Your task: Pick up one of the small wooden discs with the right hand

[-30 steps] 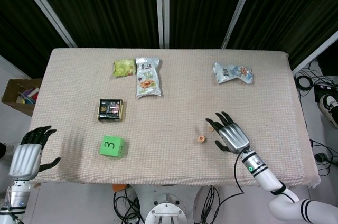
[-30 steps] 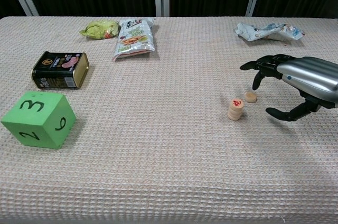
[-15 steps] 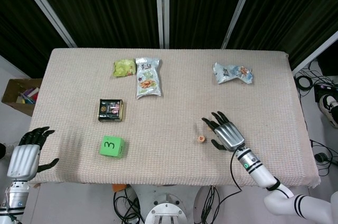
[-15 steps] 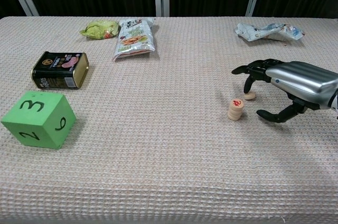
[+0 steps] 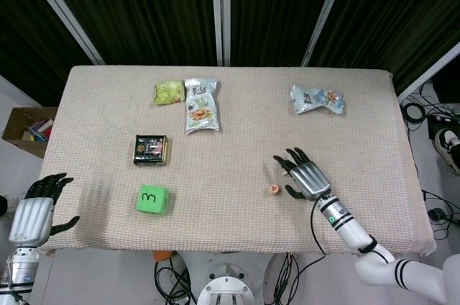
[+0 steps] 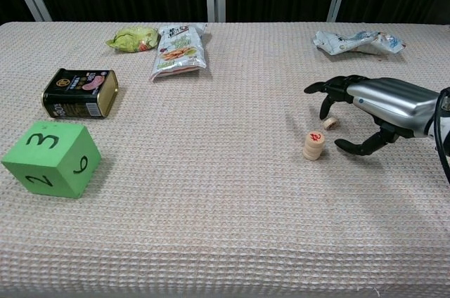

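A short stack of small wooden discs [image 6: 313, 145], the top one marked in red, stands right of the table's middle; in the head view the stack [image 5: 274, 190] shows as one small disc. A single disc [image 6: 330, 123] lies just behind it, tipped up under the fingertips of my right hand [image 6: 373, 107]. That hand [image 5: 305, 178] hovers low just right of the discs, fingers spread and curved over the single disc, thumb low beside the stack, holding nothing. My left hand [image 5: 34, 213] hangs open off the table's left front corner.
A green foam cube [image 6: 49, 158] marked 3 and a dark tin [image 6: 79, 93] sit at the left. A green pouch [image 6: 133, 37] and a snack bag [image 6: 179, 48] lie at the back. A crumpled wrapper [image 6: 357, 40] lies at the back right.
My right hand has slid left and lowered over the discs, its fingers now arched above the single disc, which has tipped up. The left hand has barely moved.
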`<state>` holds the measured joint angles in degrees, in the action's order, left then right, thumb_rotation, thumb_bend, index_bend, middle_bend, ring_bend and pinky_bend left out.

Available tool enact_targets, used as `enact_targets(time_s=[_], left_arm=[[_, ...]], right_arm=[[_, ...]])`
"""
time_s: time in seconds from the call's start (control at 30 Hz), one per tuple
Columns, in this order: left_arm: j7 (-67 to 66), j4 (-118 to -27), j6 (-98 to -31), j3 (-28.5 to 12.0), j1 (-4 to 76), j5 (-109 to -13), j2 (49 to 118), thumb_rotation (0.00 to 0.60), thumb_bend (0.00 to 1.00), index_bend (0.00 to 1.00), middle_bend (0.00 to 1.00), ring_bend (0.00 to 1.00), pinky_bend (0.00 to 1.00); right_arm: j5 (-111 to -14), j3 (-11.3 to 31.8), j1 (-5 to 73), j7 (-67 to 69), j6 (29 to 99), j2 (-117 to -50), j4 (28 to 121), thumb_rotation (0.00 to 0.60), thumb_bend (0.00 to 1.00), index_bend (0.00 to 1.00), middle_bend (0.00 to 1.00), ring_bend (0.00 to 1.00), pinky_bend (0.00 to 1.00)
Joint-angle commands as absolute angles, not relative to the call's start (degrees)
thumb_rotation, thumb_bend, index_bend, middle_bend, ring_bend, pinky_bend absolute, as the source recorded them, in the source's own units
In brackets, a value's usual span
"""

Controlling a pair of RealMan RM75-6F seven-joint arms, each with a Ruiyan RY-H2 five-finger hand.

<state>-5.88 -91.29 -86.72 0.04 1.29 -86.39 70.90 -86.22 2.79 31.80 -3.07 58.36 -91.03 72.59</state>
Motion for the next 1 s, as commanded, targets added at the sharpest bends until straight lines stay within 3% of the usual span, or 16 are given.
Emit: enact_targets(time_s=[0.03, 0.8, 0.87, 1.0], left_arm=[[-5.9, -91.4, -86.8, 0.1, 1.2, -86.4, 70.8, 0.6, 0.11, 0.23, 0.15, 0.12, 0.17], [-5.7, -91.4, -87.4, 0.2, 0.4, -86.1, 70.3, 0.6, 0.11, 0.23, 0.15, 0.12, 0.17], [-5.5, -91.2, -87.4, 0.2, 0.3, -86.0, 70.4, 0.6, 0.11, 0.23, 0.15, 0.12, 0.17], [-5.1, -90.8, -87.1, 0.2, 0.3, -85.9, 70.7, 0.6, 0.11, 0.23, 0.15, 0.12, 0.17]], right_arm=[[-85.9, 3.5, 32.3, -2.7, 58.4, -91.4, 72.0, 0.6, 0.34, 0.09, 0.32, 0.0, 0.0], [-82.8, 6.7, 37.3, -4.1, 54.8, -93.2, 66.7, 0.6, 0.34, 0.1, 0.3, 0.0, 0.0], [-83.4, 5.9, 36.8, -4.1, 55.5, -92.4, 68.0, 0.6, 0.34, 0.13, 0.29, 0.0, 0.0], [-84.4, 4.7, 36.4, -4.6, 56.1, -91.6, 68.6, 0.6, 0.33, 0.32, 0.28, 0.0, 0.0]])
